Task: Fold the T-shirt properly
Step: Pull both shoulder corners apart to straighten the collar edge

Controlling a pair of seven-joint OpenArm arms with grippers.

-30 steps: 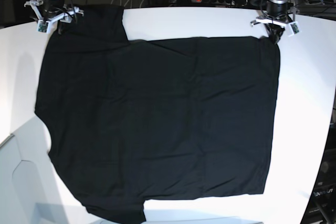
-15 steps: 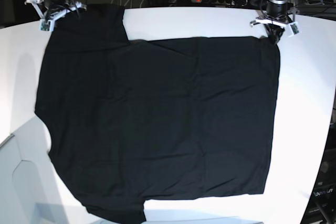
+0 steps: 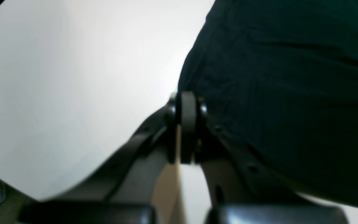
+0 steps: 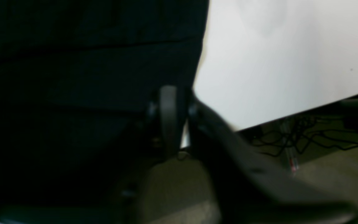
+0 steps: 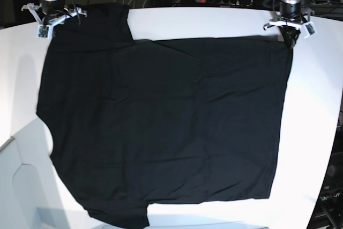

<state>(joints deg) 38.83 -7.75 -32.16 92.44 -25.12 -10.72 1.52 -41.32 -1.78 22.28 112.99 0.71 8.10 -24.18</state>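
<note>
Now the shirt (image 5: 161, 127) lies flat on the white table (image 5: 316, 105), and it fills most of the middle of the base view. Its dark side faces up, so no print shows.

Something has just changed at the upper right of that view. The left gripper (image 5: 291, 40) has pulled its corner of the shirt out toward the table's far right edge. A moment ago that corner sat a bit lower and more to the left. Now the top hem looks straighter and tighter. In the left wrist view the left gripper (image 3: 187, 102) has its jaws pressed together right at the cloth edge (image 3: 194, 65), so it looks like it is pinching the shirt.

At the upper left, the right gripper (image 5: 50, 21) has moved up a little by the sleeve corner. In the right wrist view its tips (image 4: 172, 102) sit close together at the dark edge, but it is too dark and blurry, so I cannot tell if it holds the cloth.

I think this is the smoothing step. The shirt is being stretched flat so it can be folded, and no fold is made yet.
</note>
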